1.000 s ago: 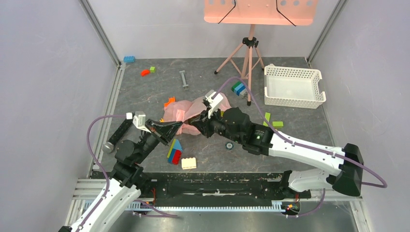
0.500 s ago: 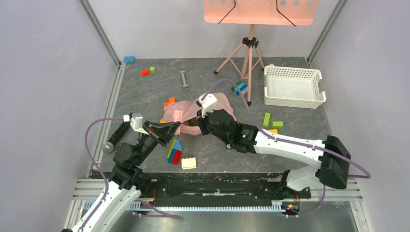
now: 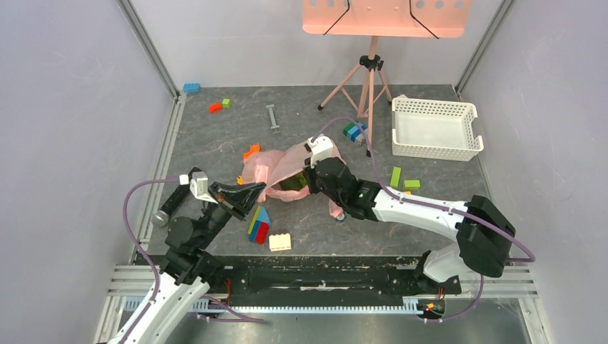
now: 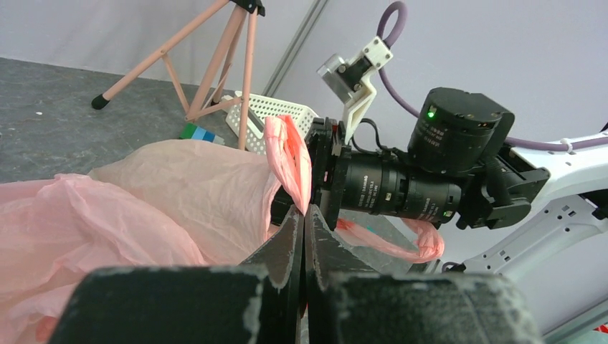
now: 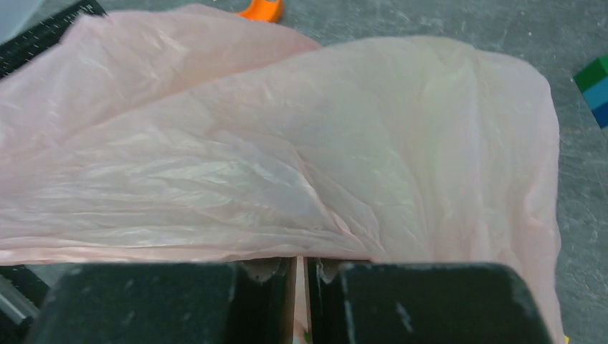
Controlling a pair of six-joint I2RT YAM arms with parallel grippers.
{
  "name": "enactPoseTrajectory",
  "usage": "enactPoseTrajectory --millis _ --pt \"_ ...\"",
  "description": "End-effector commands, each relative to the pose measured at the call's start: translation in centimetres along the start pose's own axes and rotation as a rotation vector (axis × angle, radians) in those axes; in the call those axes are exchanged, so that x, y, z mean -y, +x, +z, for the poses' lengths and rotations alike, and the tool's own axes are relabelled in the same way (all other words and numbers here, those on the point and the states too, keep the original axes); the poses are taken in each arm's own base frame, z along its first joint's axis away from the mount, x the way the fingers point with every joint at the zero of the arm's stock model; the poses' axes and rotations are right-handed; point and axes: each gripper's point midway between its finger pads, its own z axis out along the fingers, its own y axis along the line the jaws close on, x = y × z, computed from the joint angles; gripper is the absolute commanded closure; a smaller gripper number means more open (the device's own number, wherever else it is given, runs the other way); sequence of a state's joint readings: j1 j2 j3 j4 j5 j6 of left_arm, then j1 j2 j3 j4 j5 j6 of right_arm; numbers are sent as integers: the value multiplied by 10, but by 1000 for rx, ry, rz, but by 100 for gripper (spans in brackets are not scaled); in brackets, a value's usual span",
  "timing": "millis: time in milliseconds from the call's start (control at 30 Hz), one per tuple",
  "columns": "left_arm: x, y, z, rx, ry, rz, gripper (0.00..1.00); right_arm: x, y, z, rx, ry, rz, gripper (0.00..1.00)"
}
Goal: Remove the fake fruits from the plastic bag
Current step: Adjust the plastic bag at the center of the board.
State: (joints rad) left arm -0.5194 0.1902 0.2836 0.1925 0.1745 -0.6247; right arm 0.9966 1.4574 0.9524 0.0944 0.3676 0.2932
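On the grey table (image 3: 215,143), the plastic bag (image 3: 276,166) is stretched in the middle. Its film is pinched by the closed left gripper (image 4: 302,233) and the closed right gripper (image 5: 301,269). A green fake fruit (image 3: 292,183) is dimly seen inside.

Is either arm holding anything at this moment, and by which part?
Both hold the plastic bag. The left fingers pinch a bunched strip at its mouth, probably a handle. The right fingers pinch a fold of its film.
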Motion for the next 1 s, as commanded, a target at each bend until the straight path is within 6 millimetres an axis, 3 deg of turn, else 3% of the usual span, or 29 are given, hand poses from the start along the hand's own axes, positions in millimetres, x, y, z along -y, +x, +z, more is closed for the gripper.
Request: enactPoseTrajectory --millis 0,400,533,700,867,967 --pt "0 3 -2 4 6 -28 98 5 10 3 11 8 7 92" --pt "-4 5 -6 -7 -21 -22 98 13 71 -18 -55 -70 28 88" --pt "-5 10 -7 -26 -22 -26 98 14 78 -26 -30 -96 48 85" --pt "-1 14 -8 -61 -10 -32 97 4 68 -29 13 -163 31 80" --pt "3 4 -14 -94 -46 1 61 -1 58 -27 41 -178 44 79" --pt "7 -15 -18 -83 -90 37 42 -3 55 -25 50 -179 62 79"
